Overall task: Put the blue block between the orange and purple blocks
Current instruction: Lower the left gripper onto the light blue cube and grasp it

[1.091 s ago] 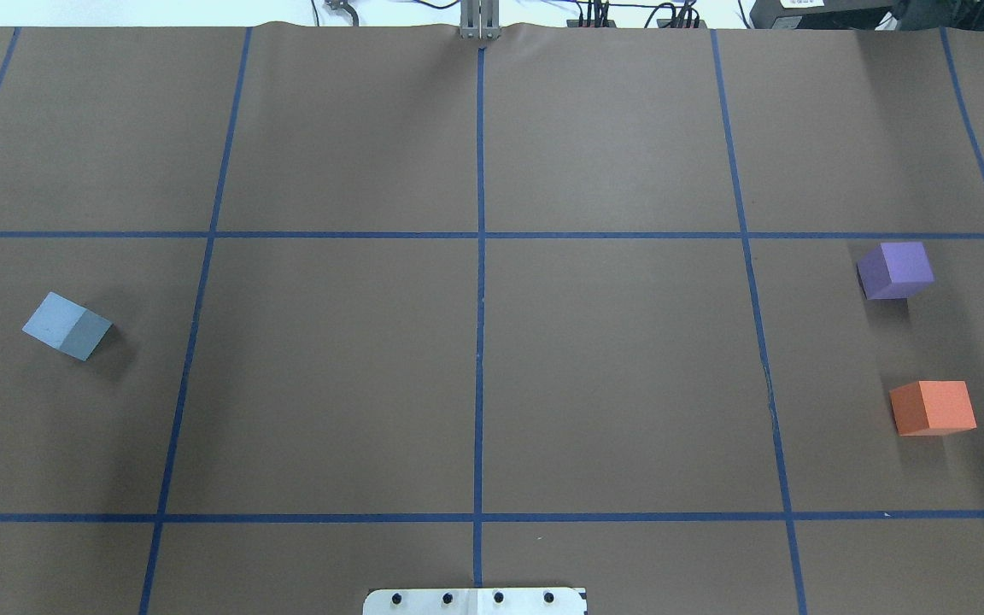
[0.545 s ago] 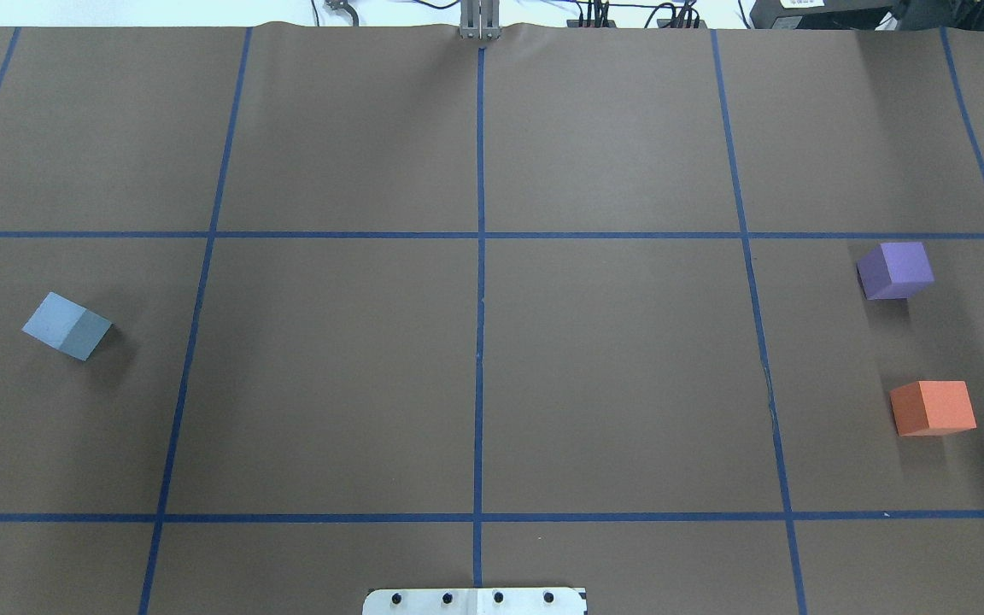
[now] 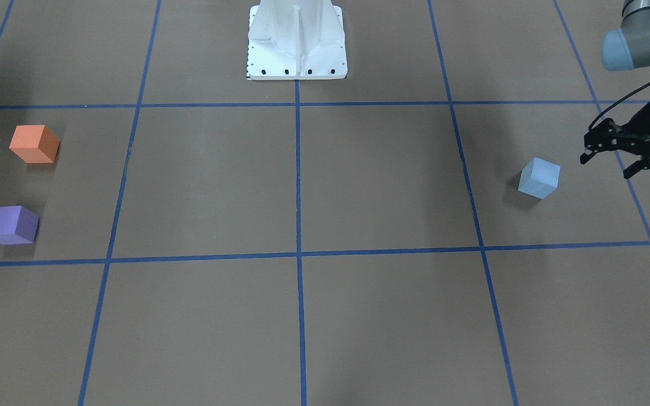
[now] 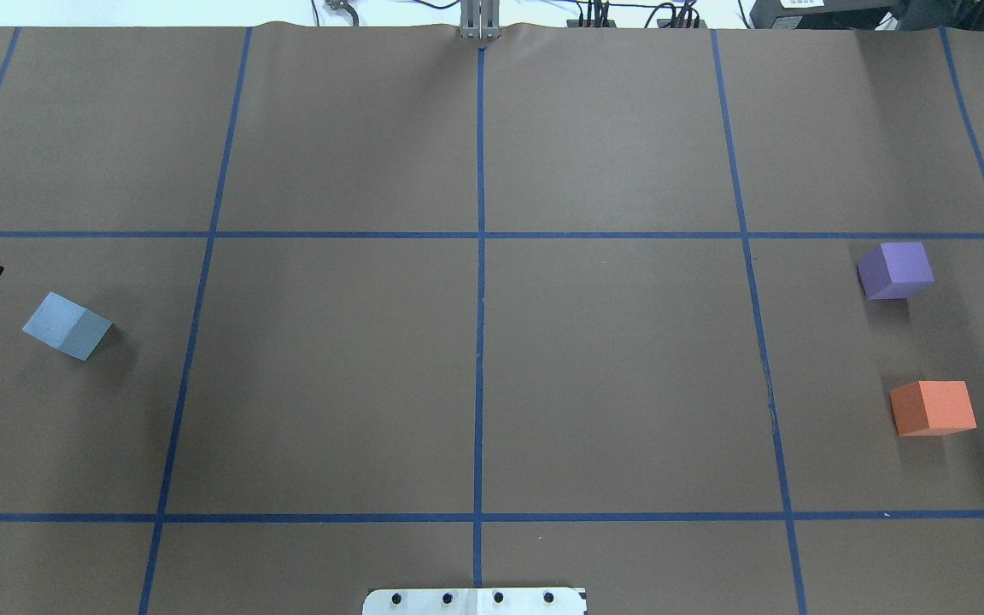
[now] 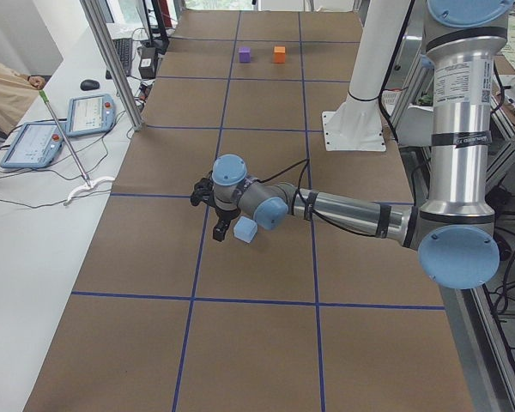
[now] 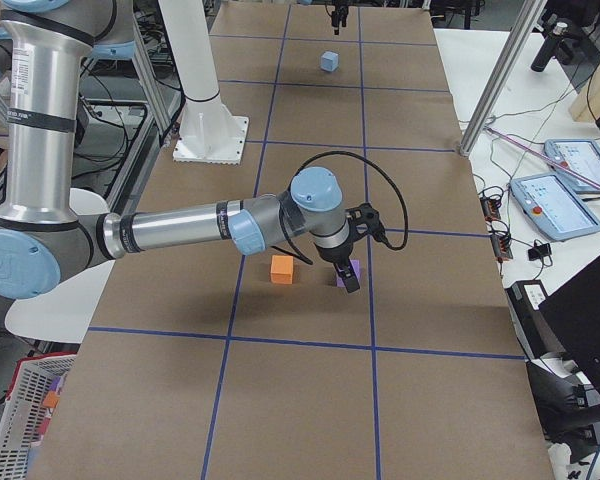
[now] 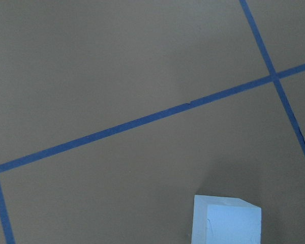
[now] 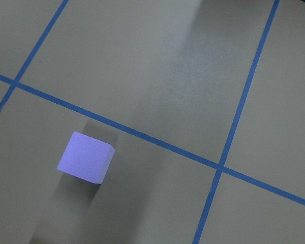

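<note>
Front-facing view: pale blue foam cube (image 3: 539, 177) sits on the brown paper-covered table (image 3: 359, 186), turned askew to the blue tape grid lines (image 3: 298, 169). Black two-finger left hand (image 3: 606, 164) is just beside it, fingers spread wide, grasping nothing. Orange foam cube (image 3: 34, 144) and purple foam cube (image 3: 11, 224) sit near each other at the opposite end.
Overhead view: blue cube far left, well apart from the purple and orange pair far right; only a tip of the left hand shows at the edge.
Left-end view: left hand low, just beside the blue cube.
Right-end view: right hand (image 6: 345, 272) over the purple cube, beside the orange one; cannot tell its grip.
Left wrist view: blue cube at bottom edge.
Right wrist view: purple cube lower left.
</note>
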Robot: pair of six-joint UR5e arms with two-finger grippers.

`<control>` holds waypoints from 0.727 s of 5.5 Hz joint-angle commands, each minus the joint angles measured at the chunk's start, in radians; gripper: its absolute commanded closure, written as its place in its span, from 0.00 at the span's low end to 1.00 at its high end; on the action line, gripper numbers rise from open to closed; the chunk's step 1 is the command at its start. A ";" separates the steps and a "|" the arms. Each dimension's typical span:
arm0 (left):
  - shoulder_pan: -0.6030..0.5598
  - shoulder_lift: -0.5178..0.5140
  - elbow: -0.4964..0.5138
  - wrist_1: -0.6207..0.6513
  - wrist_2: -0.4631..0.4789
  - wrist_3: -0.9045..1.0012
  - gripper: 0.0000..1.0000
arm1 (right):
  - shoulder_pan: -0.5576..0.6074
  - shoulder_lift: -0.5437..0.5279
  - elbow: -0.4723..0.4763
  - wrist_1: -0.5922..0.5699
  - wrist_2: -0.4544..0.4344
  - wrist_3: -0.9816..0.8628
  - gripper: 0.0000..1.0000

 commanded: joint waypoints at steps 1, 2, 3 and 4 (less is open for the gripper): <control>0.171 0.003 0.001 -0.072 0.176 -0.002 0.00 | 0.000 0.000 -0.001 0.001 0.004 -0.001 0.00; 0.198 0.003 0.002 -0.071 0.188 0.001 0.00 | 0.000 0.000 -0.001 0.001 0.004 -0.001 0.00; 0.218 0.007 0.004 -0.071 0.189 0.003 0.00 | 0.000 -0.001 -0.002 0.001 0.005 -0.003 0.00; 0.234 0.010 0.009 -0.068 0.188 -0.002 0.00 | 0.000 -0.001 -0.001 0.003 0.005 -0.003 0.00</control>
